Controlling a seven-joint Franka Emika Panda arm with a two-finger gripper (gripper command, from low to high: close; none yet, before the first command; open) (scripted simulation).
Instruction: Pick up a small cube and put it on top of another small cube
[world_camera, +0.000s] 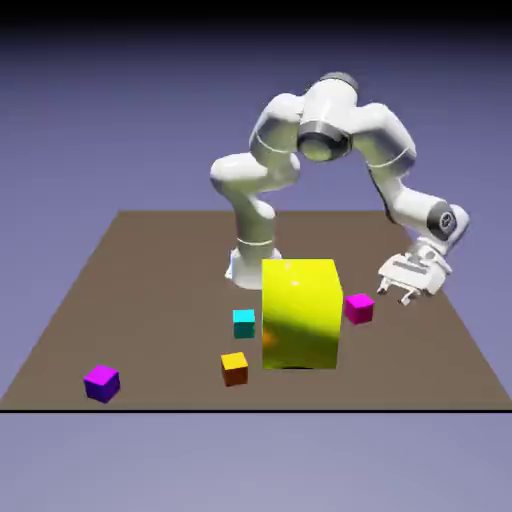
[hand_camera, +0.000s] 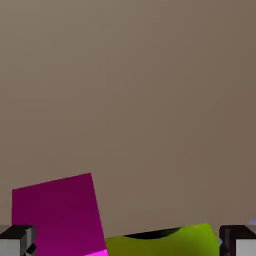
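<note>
Pink cube (world_camera: 359, 307) sits on the brown table (world_camera: 150, 290) just beside the yellow block (world_camera: 302, 313), on that block's side toward the exterior view's right, apart from it by a thin gap or perhaps touching; the view does not settle which. The gripper (world_camera: 406, 294) hangs low just past the pink cube, farther from the yellow block, its fingers spread and holding nothing, the white arm (world_camera: 330, 140) arching over from the base behind the block. A teal cube (world_camera: 244, 322) lies just beside the yellow block on its other side, an orange cube (world_camera: 234, 368) near the block's front corner, and a purple cube (world_camera: 101, 382) well apart from the block toward the table's front edge. From the hand view, the pink cube (hand_camera: 57, 215) fills the lower left, tilted in the picture, its top face showing; it overlaps the left fingertip (hand_camera: 17, 240), while the right fingertip (hand_camera: 237, 241) stands far off at the opposite corner, so the jaws are wide. A strip of the yellow block (hand_camera: 165, 242) shows along the bottom edge between the fingertips, beside the pink cube, and bare table (hand_camera: 130, 90) takes the rest.
</note>
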